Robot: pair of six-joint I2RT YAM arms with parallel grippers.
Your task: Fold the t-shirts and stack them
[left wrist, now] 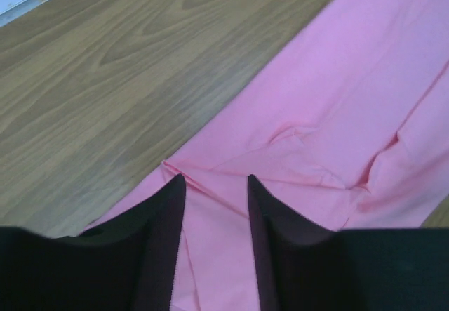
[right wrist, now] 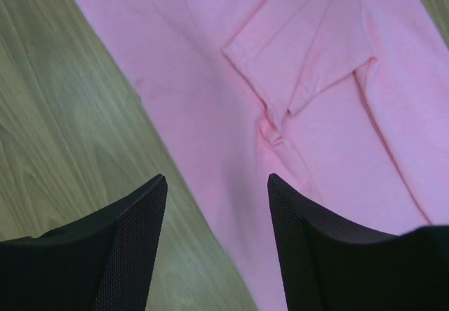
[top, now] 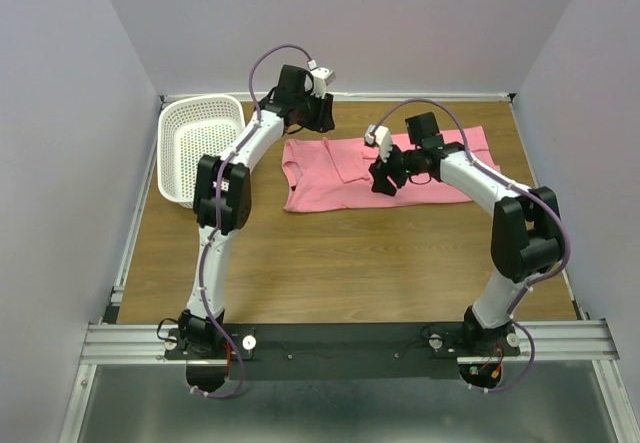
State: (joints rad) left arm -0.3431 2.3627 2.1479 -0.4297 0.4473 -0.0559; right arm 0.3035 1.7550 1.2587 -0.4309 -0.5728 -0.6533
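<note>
A salmon-pink t-shirt (top: 330,185) lies flat across the far middle of the wooden table, with a sleeve (right wrist: 295,51) folded in over its body. My left gripper (top: 319,117) hovers at the shirt's far left edge. In the left wrist view its jaws (left wrist: 216,177) stand apart, with pink cloth (left wrist: 337,100) lying under the gap and a small crease just ahead of the tips. My right gripper (top: 384,180) is over the middle of the shirt near its front edge. It is open (right wrist: 217,179), straddling the line where cloth (right wrist: 231,100) meets wood, and holds nothing.
A white perforated basket (top: 172,158) stands at the far left, just left of the left arm's elbow. Grey walls close in the table on three sides. Bare wood (top: 340,263) lies between the shirt and the arm bases.
</note>
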